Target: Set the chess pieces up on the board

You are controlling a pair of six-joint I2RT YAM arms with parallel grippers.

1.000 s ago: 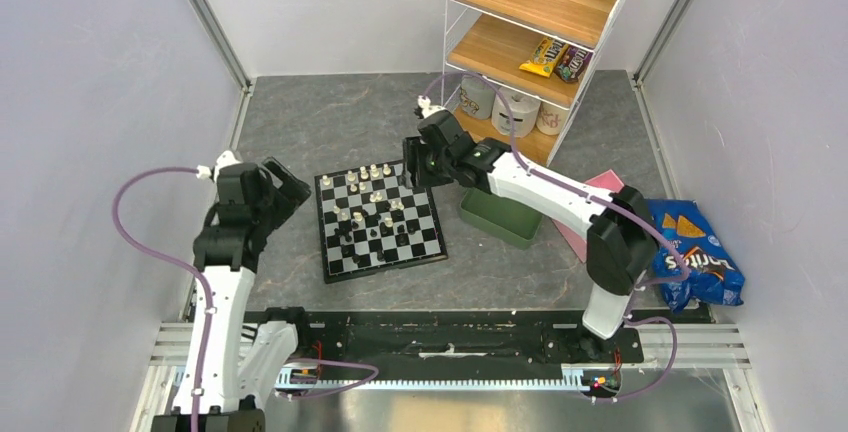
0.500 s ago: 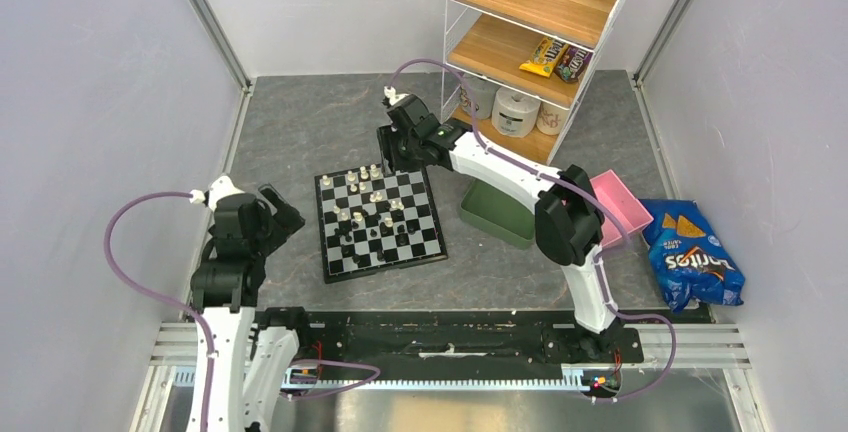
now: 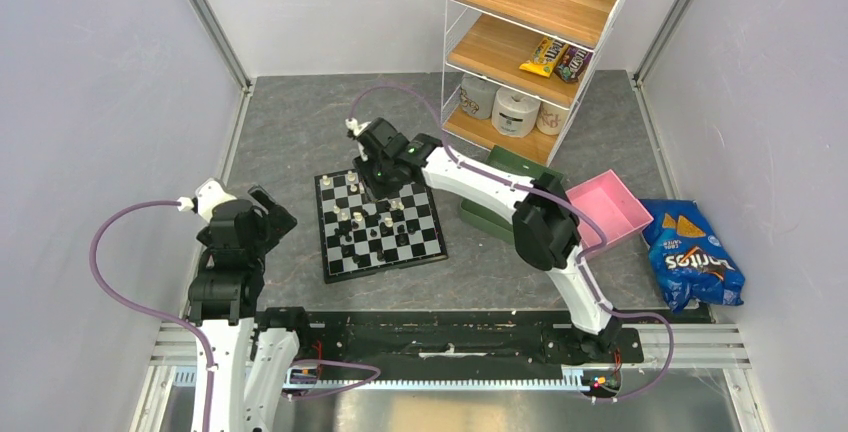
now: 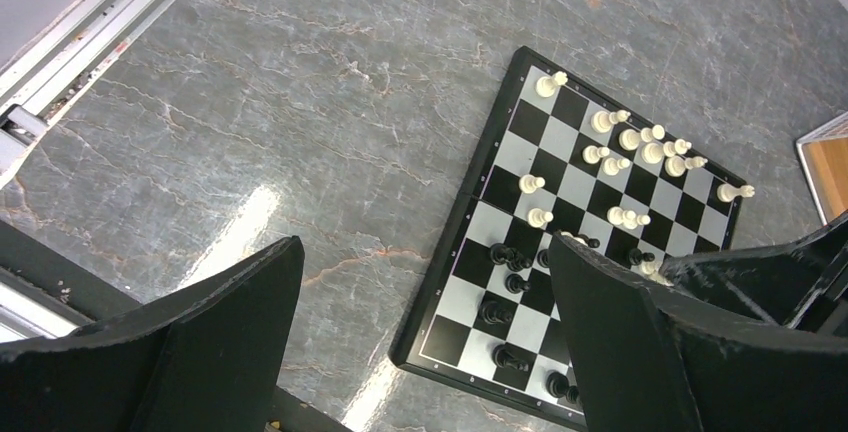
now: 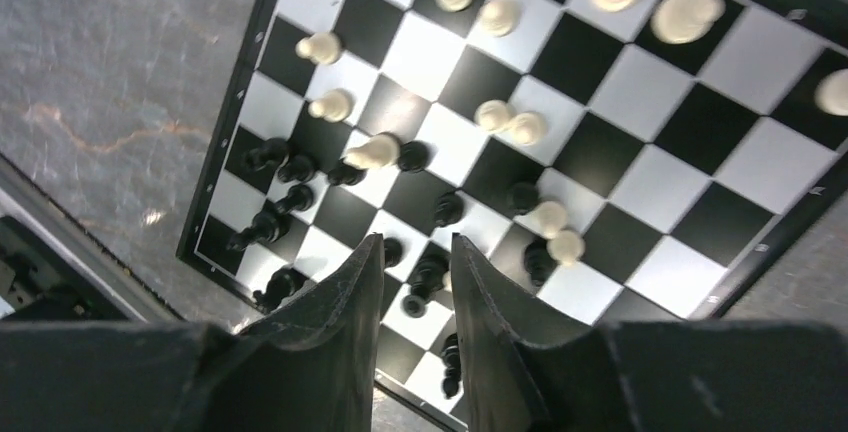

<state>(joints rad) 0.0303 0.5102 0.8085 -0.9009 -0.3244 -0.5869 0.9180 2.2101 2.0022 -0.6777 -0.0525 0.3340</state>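
Observation:
The board (image 3: 336,263) lies on the grey table at the centre, with cream-white chess pieces (image 3: 352,188) mostly on its far half and black ones (image 3: 372,236) on its near half, scattered. My right gripper (image 3: 378,178) hovers over the board's far middle. In the right wrist view its fingers (image 5: 350,282) stand a narrow gap apart with nothing between them, above black pieces (image 5: 275,224) and the board (image 5: 650,187). My left gripper (image 3: 274,214) is wide open and empty left of the board. Its view shows the board (image 4: 513,152), white pieces (image 4: 640,142) and black pieces (image 4: 505,254).
A green tray (image 3: 490,217) sits right of the board, partly under the right arm. A pink tray (image 3: 607,207) and a blue chips bag (image 3: 695,257) lie further right. A wire-and-wood shelf rack (image 3: 530,32) stands at the back. A metal rail (image 3: 450,337) runs along the near edge.
My right arm has swung left from the board's far right corner to over its far middle, uncovering the pink tray. My left arm has drawn back toward the near left.

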